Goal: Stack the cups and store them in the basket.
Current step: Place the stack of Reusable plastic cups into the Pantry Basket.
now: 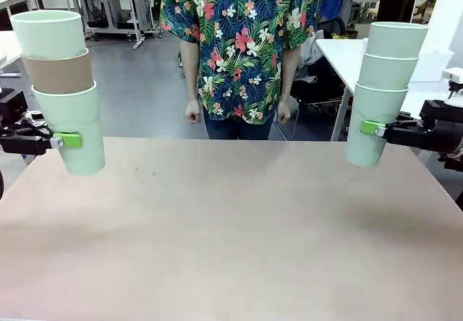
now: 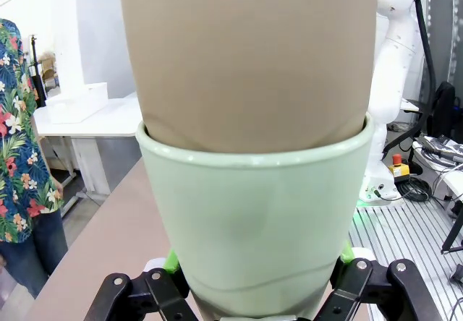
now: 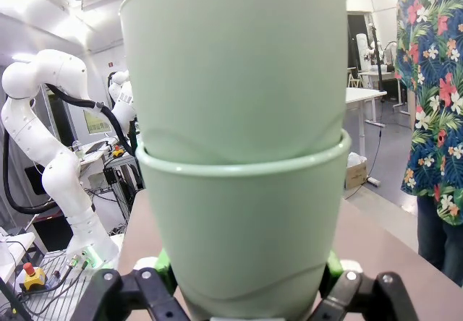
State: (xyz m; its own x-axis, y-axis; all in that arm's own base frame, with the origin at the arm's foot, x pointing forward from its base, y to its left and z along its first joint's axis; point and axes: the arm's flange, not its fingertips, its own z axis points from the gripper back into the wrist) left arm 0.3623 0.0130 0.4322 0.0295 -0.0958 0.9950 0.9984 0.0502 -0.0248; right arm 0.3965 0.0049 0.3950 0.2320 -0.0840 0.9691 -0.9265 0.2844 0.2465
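My left gripper (image 1: 69, 141) is shut on the bottom cup of a stack of three: a mint cup (image 1: 72, 126) below, the tan brown cup (image 1: 58, 72) in it, another mint cup (image 1: 48, 34) on top. The stack hangs above the table's left edge. Up close, the left wrist view shows the tan cup (image 2: 249, 53) seated in the mint cup (image 2: 253, 227). My right gripper (image 1: 372, 128) is shut on a stack of three mint cups (image 1: 383, 90) above the table's right edge; the right wrist view shows two of these cups (image 3: 242, 212) nested. The basket is out of view.
A person in a flowered shirt (image 1: 239, 39) stands at the far side of the table (image 1: 231, 227), hands down. A white side table (image 1: 347, 53) stands at the back right. Other white robot arms (image 3: 51, 155) stand beyond the table's end.
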